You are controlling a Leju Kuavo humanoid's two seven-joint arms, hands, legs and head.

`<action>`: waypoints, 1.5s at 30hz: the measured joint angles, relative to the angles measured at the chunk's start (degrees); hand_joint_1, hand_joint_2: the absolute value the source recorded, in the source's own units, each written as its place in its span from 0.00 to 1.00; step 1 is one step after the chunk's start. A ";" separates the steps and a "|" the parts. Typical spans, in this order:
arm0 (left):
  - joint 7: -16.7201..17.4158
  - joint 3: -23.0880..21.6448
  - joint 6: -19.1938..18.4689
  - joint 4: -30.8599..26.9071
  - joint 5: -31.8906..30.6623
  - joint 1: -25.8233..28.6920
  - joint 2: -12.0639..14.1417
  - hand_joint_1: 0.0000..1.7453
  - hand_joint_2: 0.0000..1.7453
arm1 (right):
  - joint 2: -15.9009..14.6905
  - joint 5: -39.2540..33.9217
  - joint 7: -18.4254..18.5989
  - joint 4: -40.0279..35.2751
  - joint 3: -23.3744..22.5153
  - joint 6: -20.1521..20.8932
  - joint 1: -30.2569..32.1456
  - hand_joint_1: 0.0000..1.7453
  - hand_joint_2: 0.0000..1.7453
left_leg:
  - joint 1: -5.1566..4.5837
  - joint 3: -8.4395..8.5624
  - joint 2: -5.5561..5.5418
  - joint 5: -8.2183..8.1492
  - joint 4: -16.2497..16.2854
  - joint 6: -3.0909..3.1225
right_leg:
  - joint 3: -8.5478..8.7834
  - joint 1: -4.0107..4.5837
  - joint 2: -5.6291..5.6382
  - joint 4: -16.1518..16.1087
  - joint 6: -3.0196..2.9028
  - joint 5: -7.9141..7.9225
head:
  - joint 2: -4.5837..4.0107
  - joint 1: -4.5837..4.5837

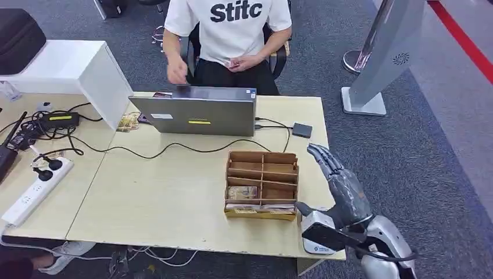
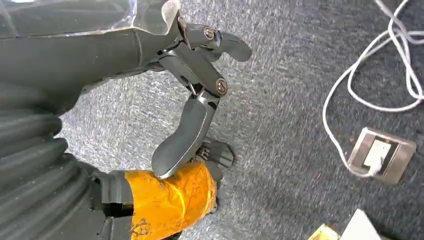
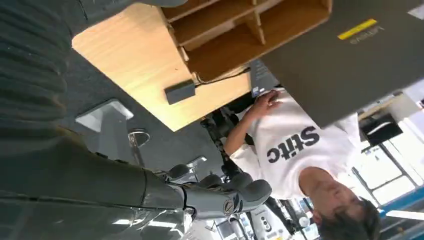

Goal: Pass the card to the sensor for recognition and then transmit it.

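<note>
The pale printed card (image 1: 242,192) lies flat in a front compartment of the brown wooden divided box (image 1: 262,185) on the light wood table (image 1: 163,192), its long side running across. The robot's silver right hand (image 1: 340,183), fingers apart and holding nothing, stands just right of the box, so the card lies to its left. The small black square sensor (image 3: 179,91) sits beyond the box near the table edge, seen closer in the right wrist view. The left hand (image 2: 200,85) hangs over grey carpet, loosely open.

The right hand (image 1: 337,174) is held raised on its silver arm, fingers (image 1: 323,158) extended, apart and empty; the left hand (image 2: 200,90) is hung toward the floor, fingers loosely curved, nothing gripped.
</note>
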 joint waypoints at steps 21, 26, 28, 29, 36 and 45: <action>-1.57 2.52 -0.50 0.50 1.84 -0.13 0.97 0.00 1.00 | -13.32 12.33 8.55 2.97 16.62 -1.53 -3.31 0.00 1.00 | 0.00 -0.01 -0.01 0.00 0.00 0.00 | 0.01 0.00 -0.01 0.00 0.00 0.00 | 0.00 0.02; -1.70 3.22 -0.68 0.70 2.41 -0.25 0.97 0.00 1.00 | -13.71 15.20 11.21 5.20 21.16 -2.03 -5.54 0.00 1.00 | 0.00 0.01 0.00 0.01 0.00 -0.01 | 0.01 0.00 0.01 0.01 0.00 0.00 | 0.00 0.00; -1.73 3.50 -0.68 0.76 2.47 -0.31 0.92 0.00 1.00 | -13.71 15.78 11.78 6.27 22.88 -2.40 -6.31 0.00 1.00 | 0.00 0.01 -0.01 0.01 0.00 -0.01 | 0.01 0.00 0.00 0.01 0.00 0.00 | 0.00 0.00; -1.73 3.63 -0.68 0.76 2.51 -0.33 0.92 0.00 1.00 | -13.71 16.18 12.04 6.80 23.71 -2.58 -6.66 0.00 1.00 | 0.00 0.01 -0.01 0.01 0.00 -0.01 | 0.01 0.00 0.00 0.01 0.00 0.00 | 0.00 0.00; -1.75 4.02 -0.70 0.81 2.54 -0.44 0.92 0.00 1.00 | -13.60 17.27 14.06 9.20 27.25 -3.43 -8.51 0.00 1.00 | 0.00 0.00 -0.01 0.01 0.00 -0.01 | 0.01 0.00 0.00 0.01 0.00 0.00 | 0.00 0.02; -1.75 4.22 -0.70 0.85 2.49 -0.51 0.92 0.00 1.00 | -12.46 19.08 17.55 12.00 28.33 -4.31 -9.52 0.00 1.00 | 0.00 0.00 -0.01 0.01 0.00 -0.01 | 0.01 0.00 0.00 0.01 0.00 0.00 | 0.00 0.00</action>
